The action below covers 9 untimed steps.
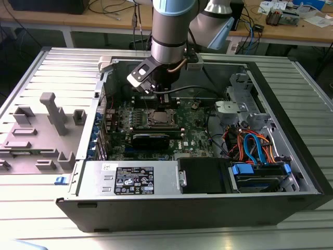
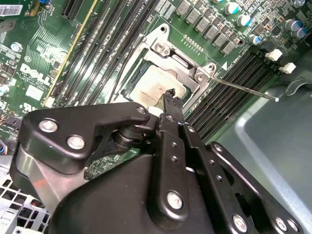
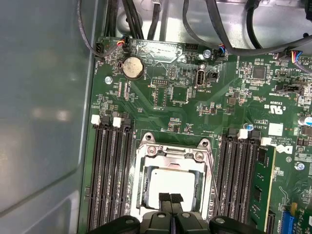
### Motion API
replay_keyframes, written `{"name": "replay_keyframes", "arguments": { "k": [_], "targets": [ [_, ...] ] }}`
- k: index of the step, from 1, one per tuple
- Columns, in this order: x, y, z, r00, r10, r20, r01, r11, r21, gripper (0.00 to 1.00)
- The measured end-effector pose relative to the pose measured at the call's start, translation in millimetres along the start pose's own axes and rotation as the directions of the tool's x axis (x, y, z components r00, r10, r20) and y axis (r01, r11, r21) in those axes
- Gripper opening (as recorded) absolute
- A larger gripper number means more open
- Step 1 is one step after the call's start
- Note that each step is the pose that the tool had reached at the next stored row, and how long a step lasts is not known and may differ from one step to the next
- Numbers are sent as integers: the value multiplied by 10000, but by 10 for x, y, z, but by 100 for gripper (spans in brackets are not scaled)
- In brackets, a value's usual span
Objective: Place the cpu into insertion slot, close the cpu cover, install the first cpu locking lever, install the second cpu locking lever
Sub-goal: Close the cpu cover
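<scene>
With the jaws pressed together just above it, the gripper (image 3: 170, 199) hovers over the cpu (image 3: 170, 183) seated in the insertion slot (image 3: 142, 181), a light, stiff, fragile chip best held by its edges.

Robotics lab: ribbed aluminium table (image 1: 47, 60), cluttered cabled workbenches (image 1: 104, 18) behind

A ribbed grey metal table (image 1: 62, 67) fills the foreground, with grey fixture blocks (image 1: 49, 125) on the exterior view's left. Behind runs a wooden workbench (image 1: 291, 28) strewn with cables (image 1: 112, 8) and small boxes (image 1: 281, 13)
</scene>
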State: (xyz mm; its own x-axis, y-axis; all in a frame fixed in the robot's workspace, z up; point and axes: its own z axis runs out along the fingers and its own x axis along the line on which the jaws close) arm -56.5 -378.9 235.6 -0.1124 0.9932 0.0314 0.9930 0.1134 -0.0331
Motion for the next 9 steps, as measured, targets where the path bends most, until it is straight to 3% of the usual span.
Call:
{"name": "replay_keyframes", "arguments": {
  "k": [9],
  "targets": [
    [0, -3, -94, 10000, -2, -37, 2, 10000, -4, 11]
  ]
}}
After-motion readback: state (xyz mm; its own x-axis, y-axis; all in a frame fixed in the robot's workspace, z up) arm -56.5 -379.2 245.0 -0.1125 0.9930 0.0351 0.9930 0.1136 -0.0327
